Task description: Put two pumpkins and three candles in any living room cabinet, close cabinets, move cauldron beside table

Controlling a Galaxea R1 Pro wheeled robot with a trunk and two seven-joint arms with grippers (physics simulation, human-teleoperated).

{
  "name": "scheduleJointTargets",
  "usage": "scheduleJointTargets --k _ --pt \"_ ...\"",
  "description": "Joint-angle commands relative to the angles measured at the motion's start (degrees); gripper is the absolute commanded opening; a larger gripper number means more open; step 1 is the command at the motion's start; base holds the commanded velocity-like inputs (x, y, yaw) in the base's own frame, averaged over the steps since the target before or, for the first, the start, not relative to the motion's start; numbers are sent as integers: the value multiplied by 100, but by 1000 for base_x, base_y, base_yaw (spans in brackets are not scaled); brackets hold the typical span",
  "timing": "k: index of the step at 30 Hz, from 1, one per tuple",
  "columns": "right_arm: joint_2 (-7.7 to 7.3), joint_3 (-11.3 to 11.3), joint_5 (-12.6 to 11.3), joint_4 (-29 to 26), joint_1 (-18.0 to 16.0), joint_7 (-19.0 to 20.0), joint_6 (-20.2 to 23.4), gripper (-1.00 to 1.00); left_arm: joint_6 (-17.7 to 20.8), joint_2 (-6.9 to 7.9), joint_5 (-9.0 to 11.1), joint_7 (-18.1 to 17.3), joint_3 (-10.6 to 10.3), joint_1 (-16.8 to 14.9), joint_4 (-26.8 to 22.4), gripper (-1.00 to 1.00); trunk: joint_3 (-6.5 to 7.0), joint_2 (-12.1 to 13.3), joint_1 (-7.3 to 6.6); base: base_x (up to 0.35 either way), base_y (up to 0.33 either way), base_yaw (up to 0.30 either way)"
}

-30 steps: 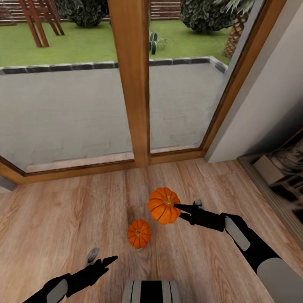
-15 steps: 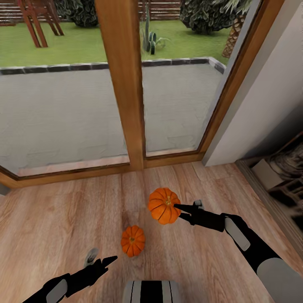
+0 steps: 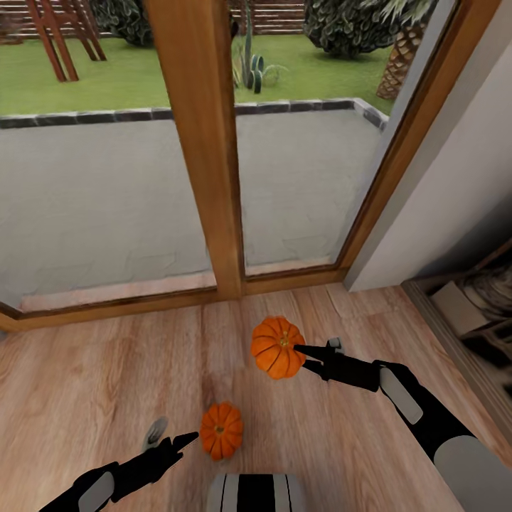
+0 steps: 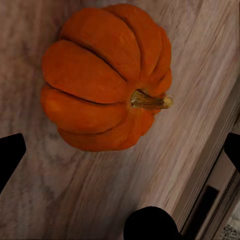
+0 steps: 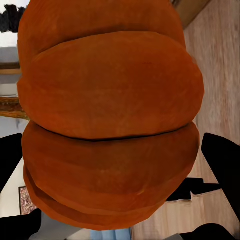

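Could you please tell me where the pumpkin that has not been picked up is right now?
In the head view, the loose pumpkin lies on the wooden floor just ahead of the left pincer, nearer the robot than the pumpkin held by the right pincer.

One pumpkin (image 3: 277, 348) is sitting mid-frame, right gripper (image 3: 301, 352) touching its right side. The other pumpkin (image 3: 221, 430) is lying on the floor (image 3: 107, 377) lower center, left gripper (image 3: 186, 441) just beside it. Window (image 3: 192, 142) is filling the top.

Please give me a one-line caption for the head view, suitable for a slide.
Right claw holds one pumpkin while the open left claw nears a second pumpkin on the wooden floor.
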Motion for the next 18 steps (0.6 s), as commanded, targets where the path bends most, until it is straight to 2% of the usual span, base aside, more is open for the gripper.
scheduleJointTargets --k 1,9,14,18 --pt "-5 15 -43 0 -4 -6 33 -100 52 5 59 -5 -26 -2 -2 100 -4 -1 1 153 0 0" --pt "-4 15 -44 -6 -4 -6 31 -100 58 12 81 44 -8 -2 7 100 -4 -1 1 106 -71 0" --pt "-5 15 -43 -5 -4 -6 30 -100 57 -1 149 319 301 -2 109 100 -4 -1 1 57 -81 0" --pt "-5 15 -43 -1 -4 -6 36 -100 58 -5 155 397 356 -2 128 100 -4 -1 1 5 -8 0"
